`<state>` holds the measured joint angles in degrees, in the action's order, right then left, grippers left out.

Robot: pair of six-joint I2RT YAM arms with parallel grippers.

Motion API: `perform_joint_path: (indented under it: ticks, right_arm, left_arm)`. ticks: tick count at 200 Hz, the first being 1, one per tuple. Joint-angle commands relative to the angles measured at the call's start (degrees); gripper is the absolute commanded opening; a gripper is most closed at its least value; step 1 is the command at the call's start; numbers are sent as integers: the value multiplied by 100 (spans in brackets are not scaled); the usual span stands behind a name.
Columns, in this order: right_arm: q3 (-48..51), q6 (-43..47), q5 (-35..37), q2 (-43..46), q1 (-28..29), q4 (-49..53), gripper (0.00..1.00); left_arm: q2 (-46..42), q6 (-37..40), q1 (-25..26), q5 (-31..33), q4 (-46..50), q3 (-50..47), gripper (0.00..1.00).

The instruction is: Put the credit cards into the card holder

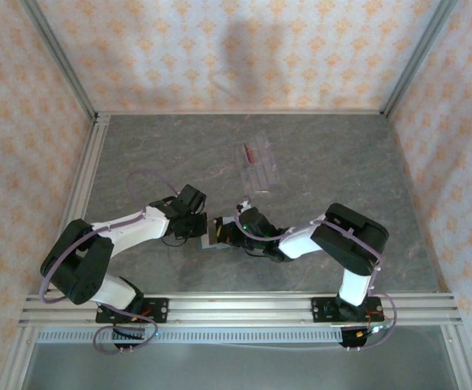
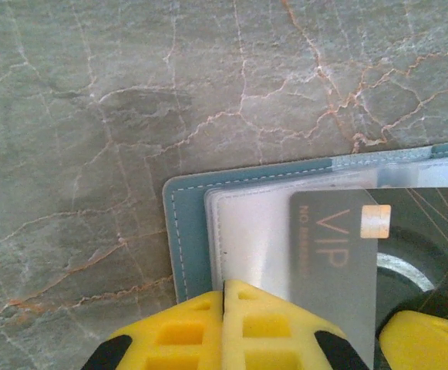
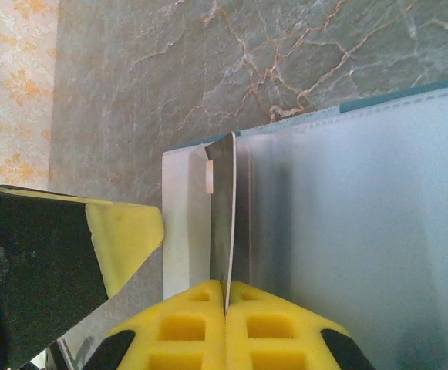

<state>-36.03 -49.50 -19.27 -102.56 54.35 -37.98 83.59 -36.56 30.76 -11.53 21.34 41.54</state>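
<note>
One open card holder [image 2: 189,231] is seen low in the left wrist view, on the surface [image 2: 92,116]. One grey card [image 2: 331,262] is pinched by the closed right hand [image 3: 225,299]. The left hand [image 2: 224,289] is closed at the holder's edge.

Grey marble tabletop [image 1: 341,162] inside floral-papered walls [image 1: 236,49].

Table [image 2: 92,116] looks matt veined stone; card holder [image 2: 186,231] is stitched teal leatherette with frosted plastic sleeves [image 2: 247,239]; credit card [image 2: 331,262] smooth.

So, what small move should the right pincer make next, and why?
Probably slide the VIP card a little further into the card holder: the right pincer is shut on its edge, and the left pincer is shut at the holder's side.
</note>
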Motion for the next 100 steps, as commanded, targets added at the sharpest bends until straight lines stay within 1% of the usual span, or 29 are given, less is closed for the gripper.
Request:
perform_joint_path:
  ticks: [1, 70, 100]
  right_arm:
    - [45, 90, -142, -115, 65, 980, 0]
    - [-186, 201, -280, -231, 130, 1213, 0]
    - [-240, 117, -229, -364, 164, 1050, 0]
  left_arm:
    - [110, -45, 8, 193, 192, 63, 0]
    - [256, -53, 3, 160, 186, 93, 0]
    - [262, -62, 5, 141, 173, 91, 0]
